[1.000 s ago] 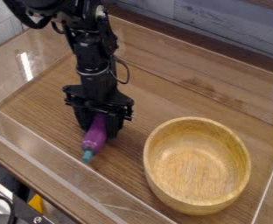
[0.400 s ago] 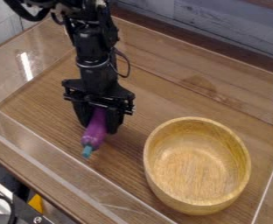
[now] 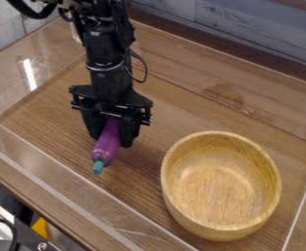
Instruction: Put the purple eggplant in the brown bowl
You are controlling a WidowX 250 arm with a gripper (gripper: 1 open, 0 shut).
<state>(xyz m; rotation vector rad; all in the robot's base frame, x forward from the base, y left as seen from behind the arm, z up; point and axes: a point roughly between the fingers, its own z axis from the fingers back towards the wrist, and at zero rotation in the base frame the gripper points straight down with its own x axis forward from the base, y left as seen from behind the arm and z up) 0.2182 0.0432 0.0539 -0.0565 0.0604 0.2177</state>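
The purple eggplant [image 3: 106, 147] is small and glossy, and its blue-teal tip [image 3: 98, 167] points down toward the front left. My black gripper [image 3: 110, 130] comes down from above with its fingers closed on the eggplant's upper end. The eggplant hangs tilted, just above the wooden table. The brown bowl [image 3: 223, 224] is wide, light wood and empty. It stands to the right of the gripper and nearer the front, about a bowl's width from the eggplant.
A clear plastic wall [image 3: 64, 201] runs along the front and left edges of the wooden table [image 3: 208, 88]. A grey wood-grain backdrop [image 3: 261, 25] stands behind it. Black cables [image 3: 5, 230] lie outside at the front left corner.
The gripper has risen slightly, carrying the eggplant. The eggplant's tip sits higher than before. The bowl has not moved.
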